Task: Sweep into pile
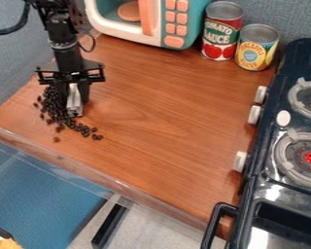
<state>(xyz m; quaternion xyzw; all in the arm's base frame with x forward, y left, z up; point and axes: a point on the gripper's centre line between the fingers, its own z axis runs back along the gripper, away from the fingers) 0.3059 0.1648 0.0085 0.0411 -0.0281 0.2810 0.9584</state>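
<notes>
Black beans (50,106) lie loosely heaped in front of the toy microwave (192,22), off to the left as I see it. I have the gripper (74,93) clenched on a pale grey tool (75,106), most beans left of it, some trailing past its foot on the near side.

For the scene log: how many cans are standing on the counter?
2. The red-labelled can stands beside the toy microwave; the shorter, yellow-labelled can stands next to it, nearer the stove. Neither hides the other.
</notes>
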